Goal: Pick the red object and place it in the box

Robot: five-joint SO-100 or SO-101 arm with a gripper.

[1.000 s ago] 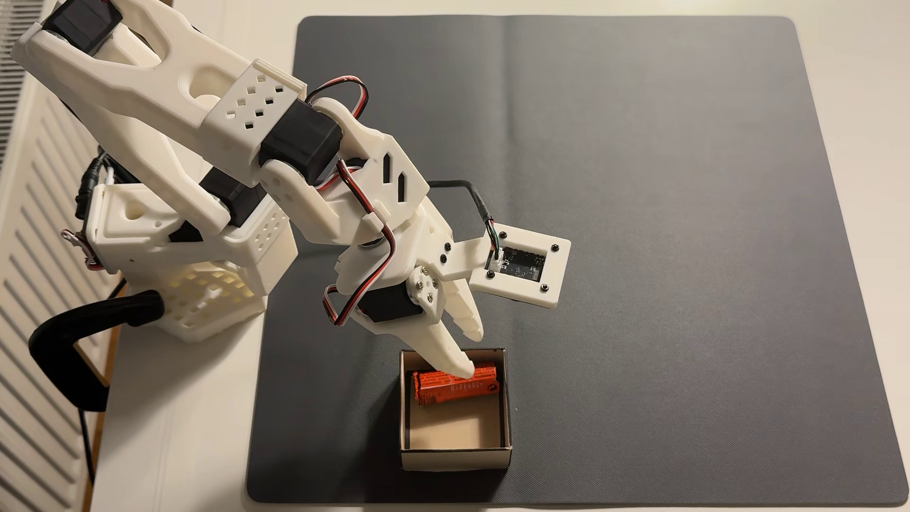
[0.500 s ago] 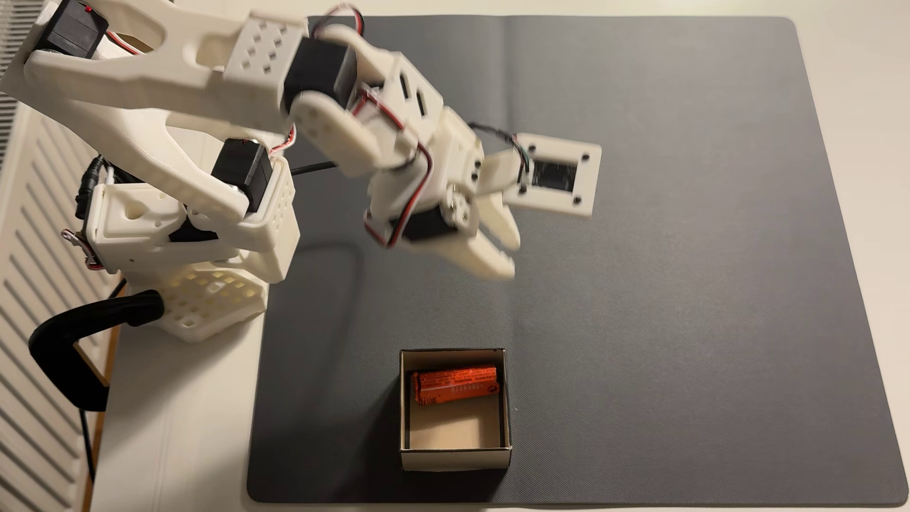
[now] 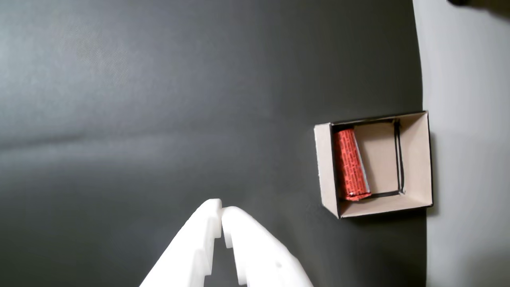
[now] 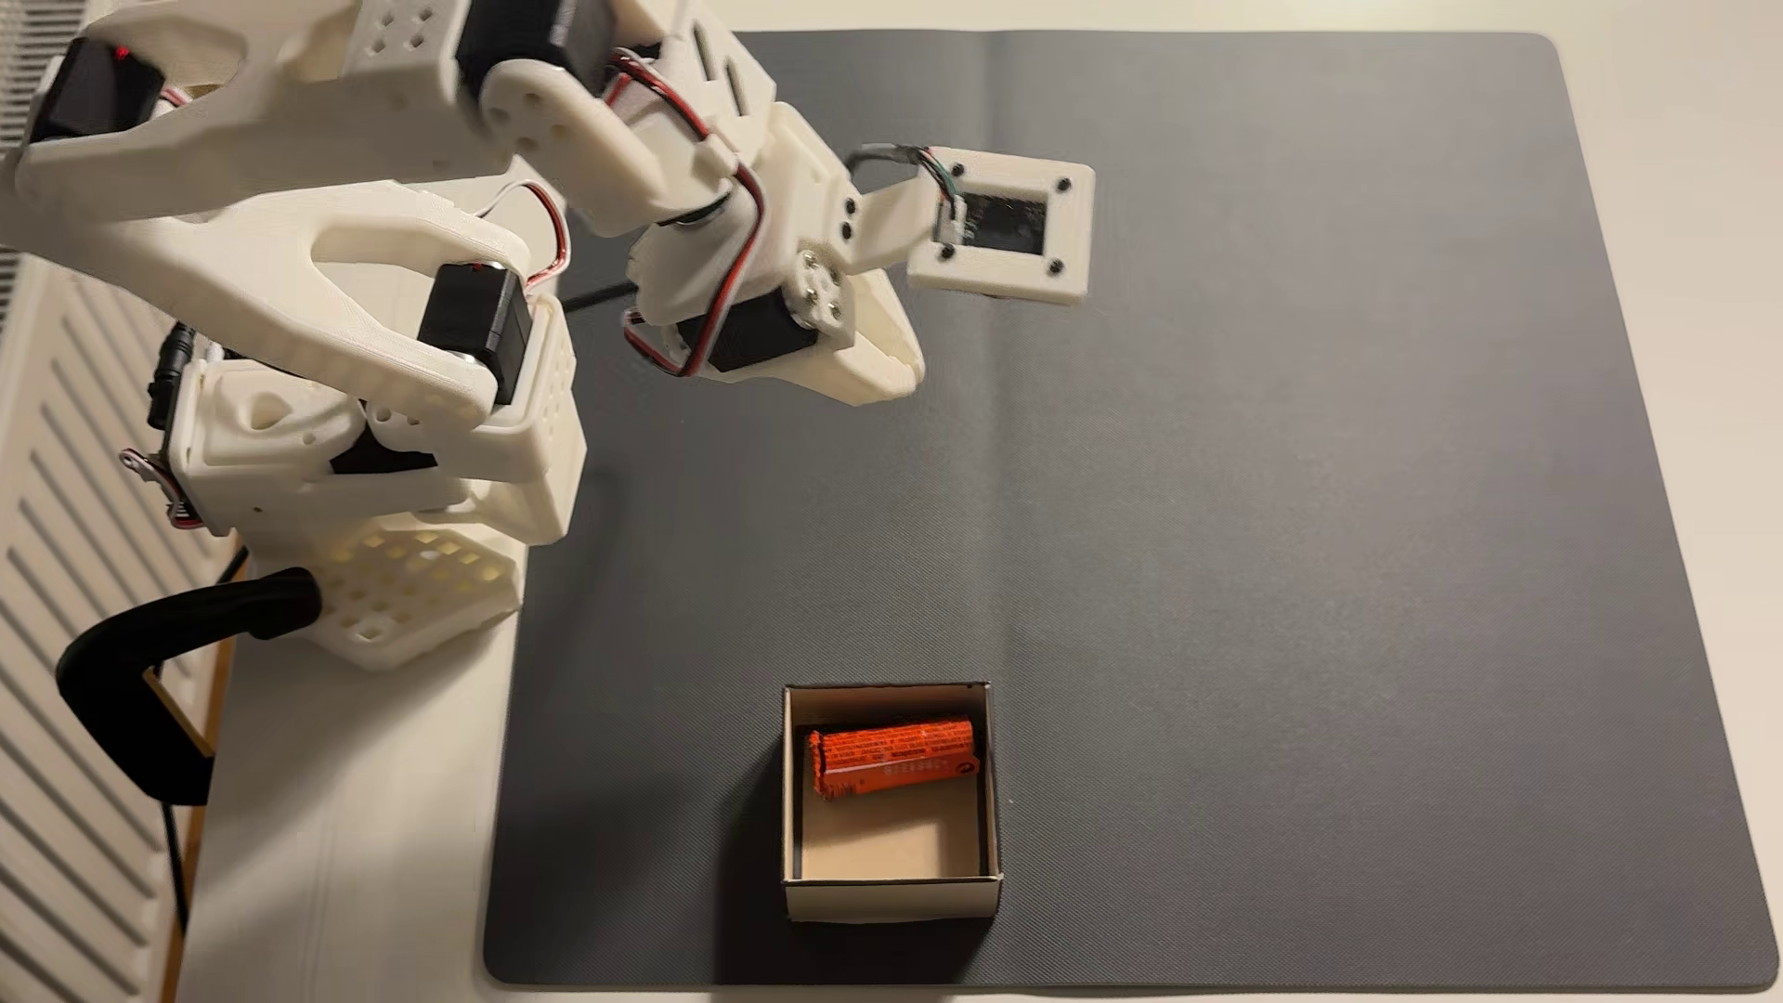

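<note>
Dark mat bare all round, box walls ring its opening (red object against one wall)

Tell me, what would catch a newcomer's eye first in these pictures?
The bright red object stands out, lying along one wall inside the small cardboard box near the mat's lower edge in the fixed view. Next comes the big white arm at upper left, its pincer shut and empty, raised well away from the box over the dark mat.

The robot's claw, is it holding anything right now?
No, nothing is held. The gripper is shut and empty above the dark mat. The red object lies inside the box, apart from the gripper.
</note>
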